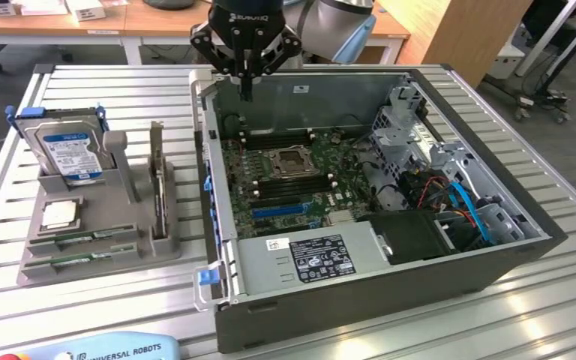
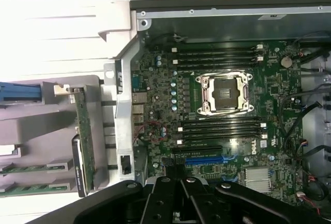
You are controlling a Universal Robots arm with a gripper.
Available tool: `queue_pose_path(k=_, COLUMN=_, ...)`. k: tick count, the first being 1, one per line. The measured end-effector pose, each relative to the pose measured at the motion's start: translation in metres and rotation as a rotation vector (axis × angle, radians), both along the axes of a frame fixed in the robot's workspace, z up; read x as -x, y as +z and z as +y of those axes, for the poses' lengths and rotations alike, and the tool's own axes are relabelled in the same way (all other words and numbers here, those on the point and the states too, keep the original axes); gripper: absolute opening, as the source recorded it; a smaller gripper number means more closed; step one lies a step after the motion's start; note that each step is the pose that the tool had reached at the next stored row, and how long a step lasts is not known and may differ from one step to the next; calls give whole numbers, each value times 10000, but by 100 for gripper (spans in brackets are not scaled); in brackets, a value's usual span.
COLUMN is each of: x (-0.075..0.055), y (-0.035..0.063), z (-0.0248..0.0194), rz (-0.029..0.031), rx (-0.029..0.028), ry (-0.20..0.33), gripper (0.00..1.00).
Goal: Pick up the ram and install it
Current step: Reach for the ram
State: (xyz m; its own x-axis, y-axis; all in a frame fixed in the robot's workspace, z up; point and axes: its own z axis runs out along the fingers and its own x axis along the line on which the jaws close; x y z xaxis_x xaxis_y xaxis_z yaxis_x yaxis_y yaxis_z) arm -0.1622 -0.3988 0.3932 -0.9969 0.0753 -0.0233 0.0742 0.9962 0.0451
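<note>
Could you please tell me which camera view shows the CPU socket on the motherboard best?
The wrist view: it looks almost straight down on the CPU socket, so its metal frame and dark centre are plain. The exterior view shows the socket too, but from farther off and at a slant.

Ribbed, bright metal table (image 1: 548, 300); matt grey plastic holder (image 1: 120, 154); dull sheet-metal computer case (image 1: 388, 300); green motherboard (image 1: 248, 169); hard drive (image 1: 68, 150) with a shiny silver casing.

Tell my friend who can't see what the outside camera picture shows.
A robot's shut gripper hangs over a far corner of an open computer case, with its green motherboard showing. On the exterior view's left, a grey holder holds a hard drive and two ram sticks.
</note>
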Motion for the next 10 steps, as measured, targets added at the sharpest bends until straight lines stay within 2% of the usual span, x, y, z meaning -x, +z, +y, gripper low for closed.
queue_pose_path(k=4, x=88, y=1, z=0, rz=1, rx=2, ry=2, gripper=10)
queue_pose_path(k=10, x=285, y=0, z=0, rz=-1, rx=0, ry=2, gripper=10)
